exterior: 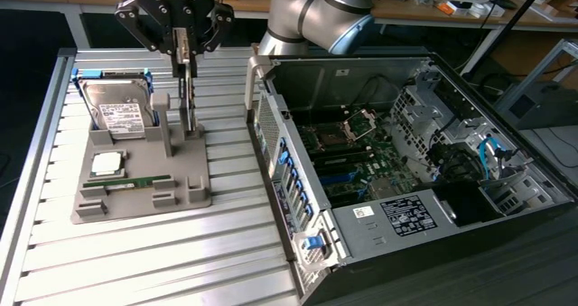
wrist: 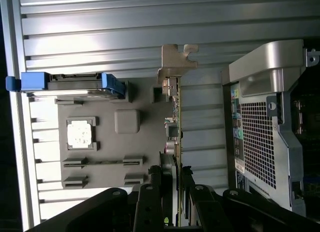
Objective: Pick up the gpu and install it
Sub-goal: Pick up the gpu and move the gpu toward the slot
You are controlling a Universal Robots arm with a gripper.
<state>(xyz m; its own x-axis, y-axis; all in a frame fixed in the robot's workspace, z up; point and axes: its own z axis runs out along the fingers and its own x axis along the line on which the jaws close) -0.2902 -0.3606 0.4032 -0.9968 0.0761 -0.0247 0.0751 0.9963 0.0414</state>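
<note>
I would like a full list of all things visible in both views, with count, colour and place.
table: one, silver slats, exterior view's left
holder: one, grey, on the table
gpu: one, dark with pale edge, upright in the holder
hard drive: one, silver, blue bracket, holder's far end
processor chip: one, silver, flat on the holder
memory stick: one, green, in a holder slot
computer case: one, black, open, exterior view's right
arm: one, silver, exterior view's top
fingers: two, black, shut on the gpu

Overhead glare on the slatted table (exterior: 162, 252), case (exterior: 343, 82) interior shadowed
</note>
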